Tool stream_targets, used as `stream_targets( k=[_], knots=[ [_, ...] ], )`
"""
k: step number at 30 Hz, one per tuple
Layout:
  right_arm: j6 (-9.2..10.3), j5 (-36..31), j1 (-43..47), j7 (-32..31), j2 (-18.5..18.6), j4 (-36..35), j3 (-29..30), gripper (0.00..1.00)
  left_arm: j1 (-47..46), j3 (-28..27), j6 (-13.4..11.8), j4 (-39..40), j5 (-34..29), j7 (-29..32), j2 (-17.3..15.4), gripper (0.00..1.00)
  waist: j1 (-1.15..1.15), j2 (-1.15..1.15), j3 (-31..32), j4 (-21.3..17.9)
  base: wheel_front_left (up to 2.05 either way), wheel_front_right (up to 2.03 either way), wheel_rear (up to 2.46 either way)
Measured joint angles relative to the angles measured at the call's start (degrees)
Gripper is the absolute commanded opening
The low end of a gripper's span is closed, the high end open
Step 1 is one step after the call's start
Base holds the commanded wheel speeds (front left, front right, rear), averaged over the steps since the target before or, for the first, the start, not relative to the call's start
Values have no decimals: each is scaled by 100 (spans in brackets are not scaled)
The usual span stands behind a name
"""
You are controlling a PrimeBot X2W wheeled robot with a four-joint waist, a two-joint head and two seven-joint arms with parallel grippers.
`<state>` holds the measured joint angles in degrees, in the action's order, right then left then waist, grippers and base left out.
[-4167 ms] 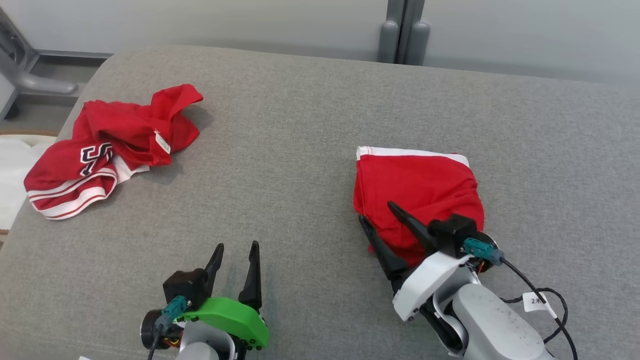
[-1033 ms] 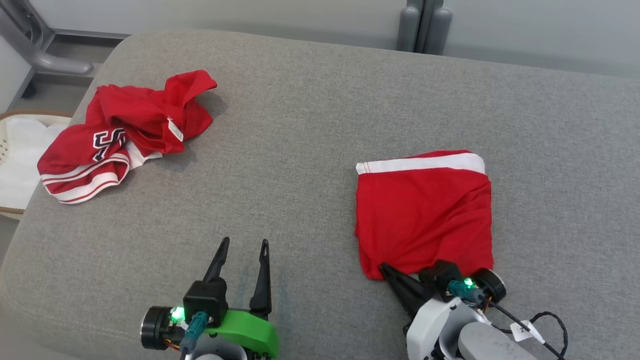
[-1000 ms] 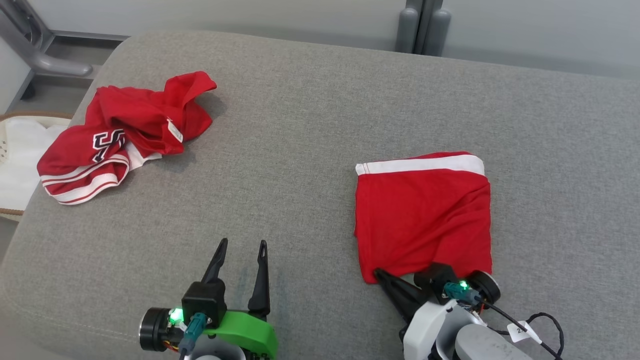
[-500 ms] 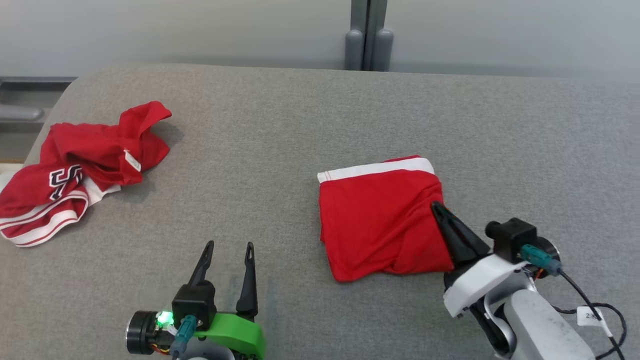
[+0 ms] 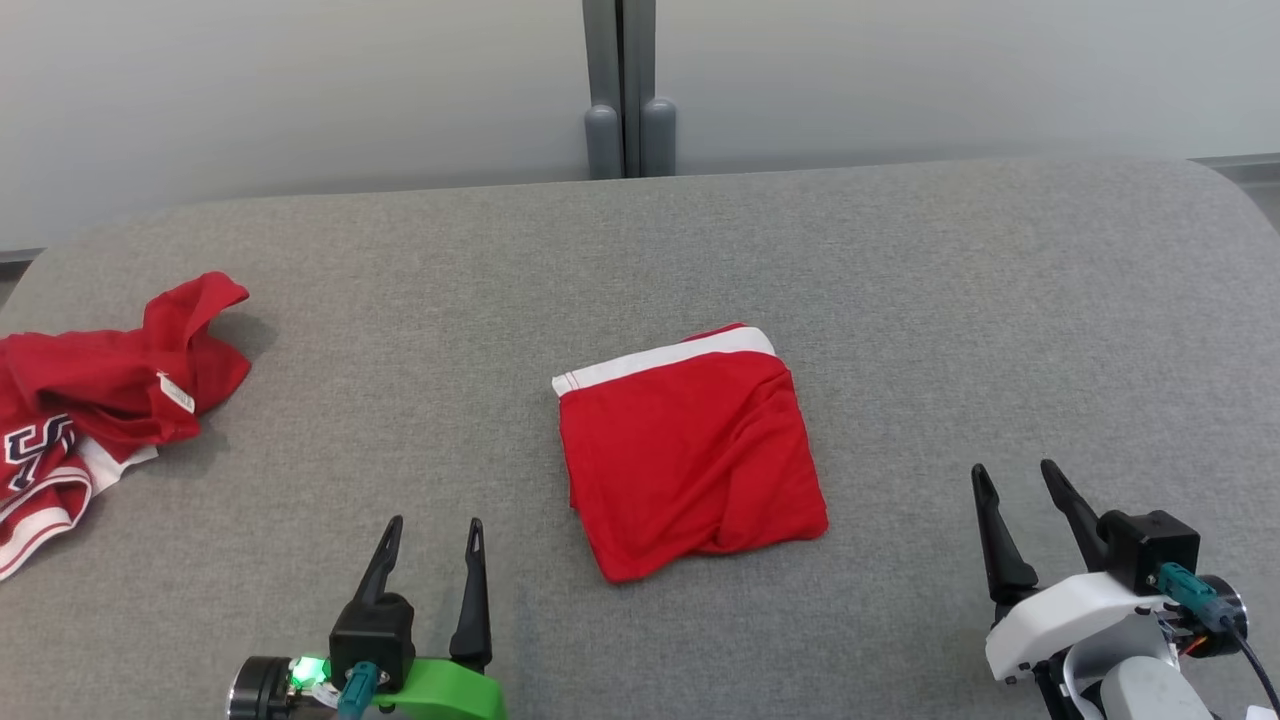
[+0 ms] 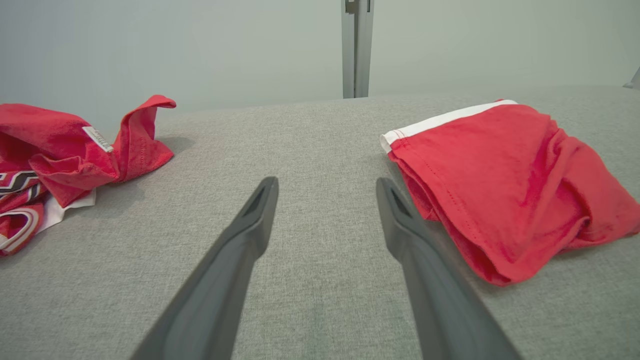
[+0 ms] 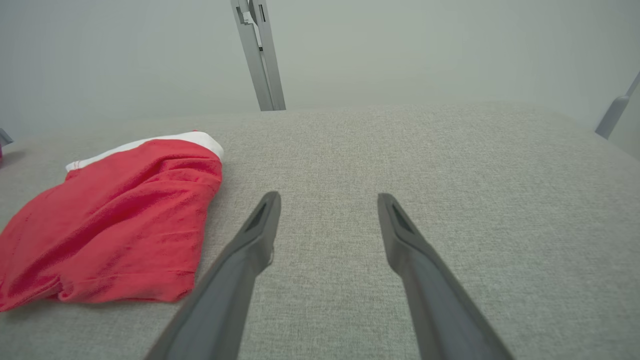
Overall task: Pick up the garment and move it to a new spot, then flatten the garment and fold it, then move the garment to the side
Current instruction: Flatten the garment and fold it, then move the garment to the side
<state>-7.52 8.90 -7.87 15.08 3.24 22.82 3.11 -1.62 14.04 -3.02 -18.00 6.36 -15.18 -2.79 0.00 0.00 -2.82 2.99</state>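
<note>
A crumpled red jersey (image 5: 100, 400) lies at the left edge of the grey upholstered surface (image 5: 900, 300). Next comes the left gripper (image 5: 434, 522), open and empty. The folded red garment (image 5: 690, 455) sits mid-surface, apart from the right gripper (image 5: 1013, 468), also open and empty. The head view takes in both grippers; the low left wrist view brings out the garment's stacked layers, which look flat from above.

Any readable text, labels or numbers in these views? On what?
Black-and-white block lettering on the crumpled red jersey: cut off by folds, unreadable.
Small white sewn tag on that jersey: too small to read.
Folded red garment with white band: no text.
</note>
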Motion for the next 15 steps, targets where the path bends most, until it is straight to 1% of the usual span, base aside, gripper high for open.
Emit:
stream_targets(
  k=[6, 10, 15],
  knots=[
    [0, 9, 76, 0, -22, 153, -4, 100, 104, -47, 30, 135, -25, 1, 0, 100, 0, 0, -18, -128, 0, 0, 0],
    [0, 249, -140, 0, -33, 552, -374, 100, 73, 10, 58, 153, 32, 1, 0, 100, 0, 0, -123, -69, 0, 0, 0],
    [0, 480, -916, 0, -38, 909, -923, 100, -143, 152, 76, 162, 71, 1, 0, 100, 0, 0, -334, 86, 0, 0, 0]
  ],
)
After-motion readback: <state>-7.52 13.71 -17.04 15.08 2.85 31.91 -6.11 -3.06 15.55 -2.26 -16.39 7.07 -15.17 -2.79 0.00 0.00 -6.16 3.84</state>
